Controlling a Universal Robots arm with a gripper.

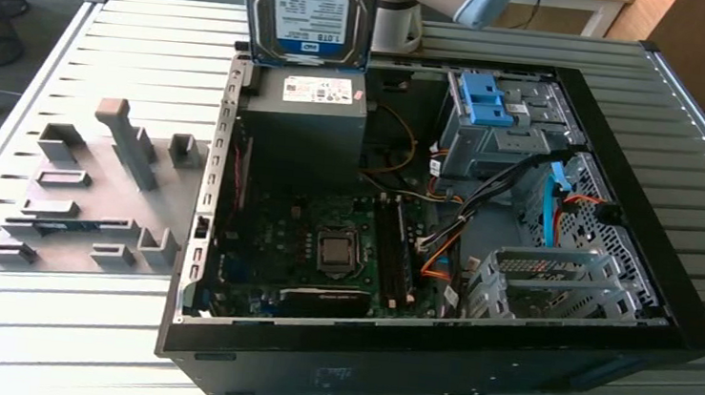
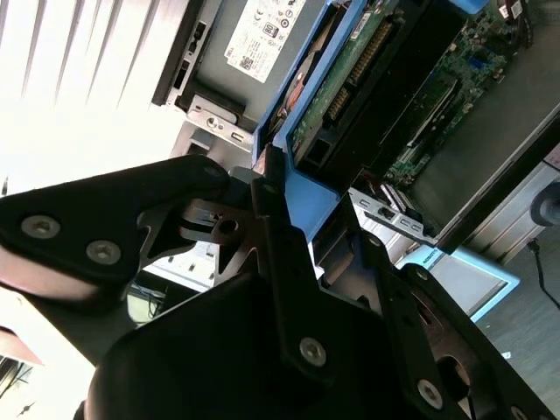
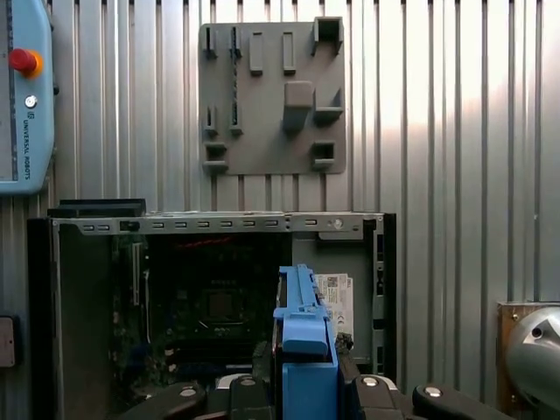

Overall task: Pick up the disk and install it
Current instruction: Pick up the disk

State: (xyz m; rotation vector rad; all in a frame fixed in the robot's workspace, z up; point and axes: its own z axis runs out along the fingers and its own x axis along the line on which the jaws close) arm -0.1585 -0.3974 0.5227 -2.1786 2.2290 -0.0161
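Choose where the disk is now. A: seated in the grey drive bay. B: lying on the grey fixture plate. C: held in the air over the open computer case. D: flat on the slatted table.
C: the disk hangs above the open computer case, jaws shut on its blue rail in the second wrist view.

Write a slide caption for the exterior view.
Hard drive held upright above the power supply of the open computer case.
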